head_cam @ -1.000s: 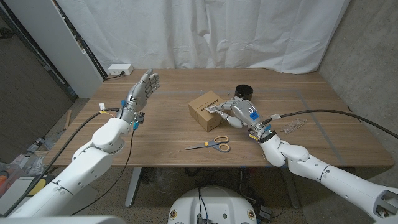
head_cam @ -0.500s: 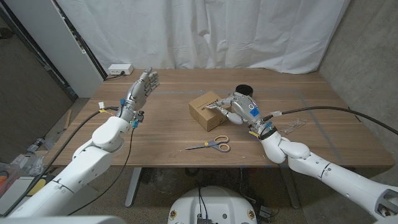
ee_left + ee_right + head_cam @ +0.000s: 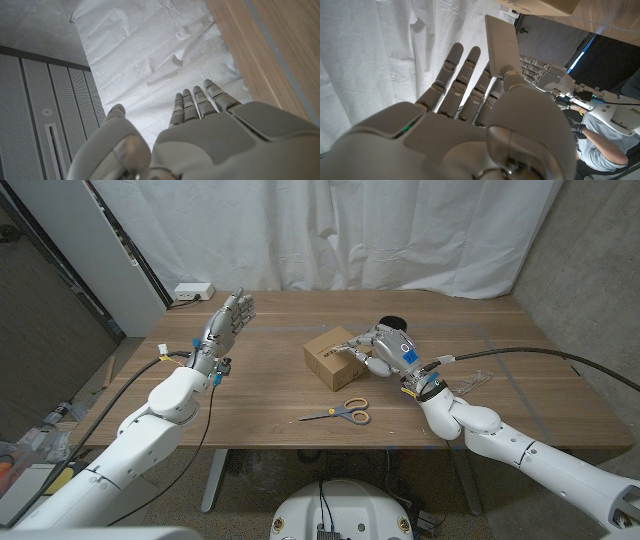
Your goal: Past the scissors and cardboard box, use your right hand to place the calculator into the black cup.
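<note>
Calculator (image 3: 503, 46) pinched in right hand (image 3: 380, 350) above cardboard box (image 3: 333, 357) | fingers extended

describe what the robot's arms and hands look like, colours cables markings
Both arms have smooth white rounded shells. The left hand and right hand are grey metallic with segmented fingers. The right hand's back carries a blue marking. Black cables run along both forearms, with small yellow and blue fittings at the wrists.

Power strip (image 3: 193, 292): white, laid at the surface's far left corner.
Clear plastic item (image 3: 470, 383): laid near the right edge.
Curtain (image 3: 340, 230): white, hung behind.
</note>
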Robot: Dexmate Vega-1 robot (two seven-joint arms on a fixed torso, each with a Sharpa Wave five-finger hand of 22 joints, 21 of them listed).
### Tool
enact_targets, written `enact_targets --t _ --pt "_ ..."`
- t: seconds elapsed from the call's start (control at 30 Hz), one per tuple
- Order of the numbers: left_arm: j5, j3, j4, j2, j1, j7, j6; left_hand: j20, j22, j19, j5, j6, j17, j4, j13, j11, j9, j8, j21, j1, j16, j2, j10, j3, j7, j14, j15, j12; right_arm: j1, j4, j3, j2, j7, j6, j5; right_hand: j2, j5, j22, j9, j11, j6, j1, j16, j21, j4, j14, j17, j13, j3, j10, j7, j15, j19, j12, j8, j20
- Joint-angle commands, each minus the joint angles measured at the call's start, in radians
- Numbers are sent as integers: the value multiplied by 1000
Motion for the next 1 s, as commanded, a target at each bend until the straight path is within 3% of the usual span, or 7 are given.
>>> enact_targets --t 0.03,0.67,1.0 --pt "-1 -3 2 -1 0 4 -6 3 5 -2 -3 6 5 -1 3 3 1 0 0 10 1 3 2 -3 -1 5 0 0 -27 -54 27 -21 41 -28 4 -5 5 -1 98 -3 66 2 5 9 -2 11 3 1 11 8 -25 -87 -3 1 9 -153" --pt "-6 -1 0 1 0 -2 -5 3 5 -2 -3 6 5 0 3 -1 1 0 0 12 1 4 1 -6 -1 5 0 0 -45 -110 77 -42 75 -43 10 -5 4 -1 105 -4 67 -6 4 17 -1 16 2 2 16 5 -24 -86 -4 1 5 -153" --pt "1 -36 -35 22 31 15 5 3 5 -2 -3 6 5 0 3 1 1 0 0 12 1 5 2 -7 0 5 0 0 -43 -124 99 -48 95 -49 21 -5 4 -2 105 -4 66 -11 3 20 -3 21 1 3 22 4 -24 -87 -3 0 2 -152"
